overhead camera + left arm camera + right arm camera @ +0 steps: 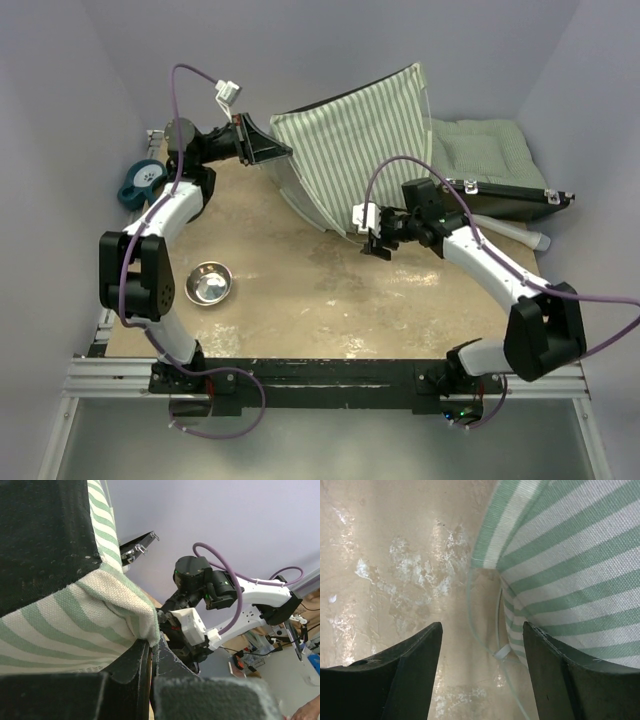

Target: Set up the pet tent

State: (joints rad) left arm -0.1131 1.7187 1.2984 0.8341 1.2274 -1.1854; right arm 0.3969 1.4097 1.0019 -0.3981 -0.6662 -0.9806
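The pet tent [350, 140], green-and-white striped fabric, stands as a raised panel at the back middle of the table. My left gripper [268, 152] is shut on the tent's left edge; the left wrist view shows striped cloth [100, 615] pinched between its dark fingers. My right gripper [378, 240] is open, low at the tent's front bottom corner. In the right wrist view the striped fabric [570, 565] fills the upper right, and a thin pale cord [480, 625] with a small white clip [501, 653] hangs from the tent between the fingers.
A plain green quilted cushion [480, 150] lies on a dark case at the back right. A metal bowl [209, 283] sits at the front left. A teal bowl [143, 181] sits at the left edge. Purple walls close in on both sides.
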